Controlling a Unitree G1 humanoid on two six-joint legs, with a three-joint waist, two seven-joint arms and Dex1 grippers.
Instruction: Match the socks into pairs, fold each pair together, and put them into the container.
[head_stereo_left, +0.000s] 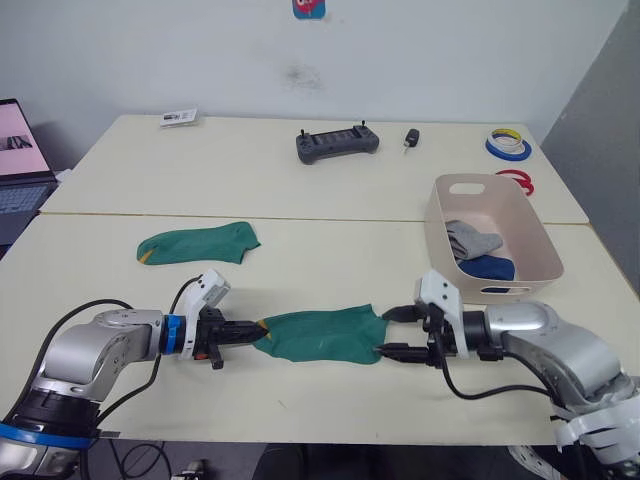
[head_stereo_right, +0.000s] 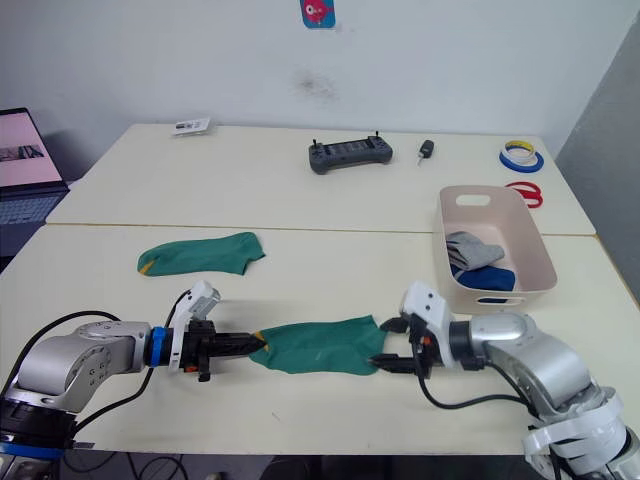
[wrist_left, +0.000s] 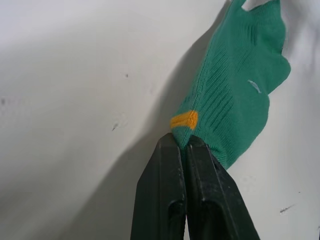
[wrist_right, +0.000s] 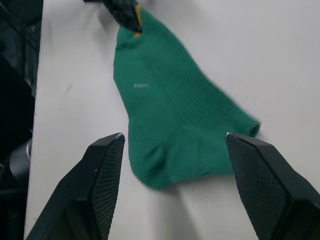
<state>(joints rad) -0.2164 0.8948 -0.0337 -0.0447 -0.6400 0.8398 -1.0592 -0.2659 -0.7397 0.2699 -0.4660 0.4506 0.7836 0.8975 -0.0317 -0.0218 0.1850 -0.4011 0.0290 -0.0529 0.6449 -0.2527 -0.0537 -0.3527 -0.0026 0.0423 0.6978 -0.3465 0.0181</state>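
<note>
One ribbed green sock (head_stereo_left: 322, 334) lies flat, toe pinched by left fingers (wrist_left: 170, 200)

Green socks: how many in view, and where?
2. One green sock lies on the near table between the grippers, its yellow-marked end pinched by the left gripper. The other green sock lies flat further back on the left. More could be hidden in the container.

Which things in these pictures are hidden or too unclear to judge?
- Socks in the bin: left eye view shows a grey sock and a blue sock; whether each is a pair cannot be told, since they overlap and the bin wall hides part.
- Near green sock: its toe tip is hidden inside the shut left pincer, left wrist view.
- Card at the far table edge: print too small.
</note>
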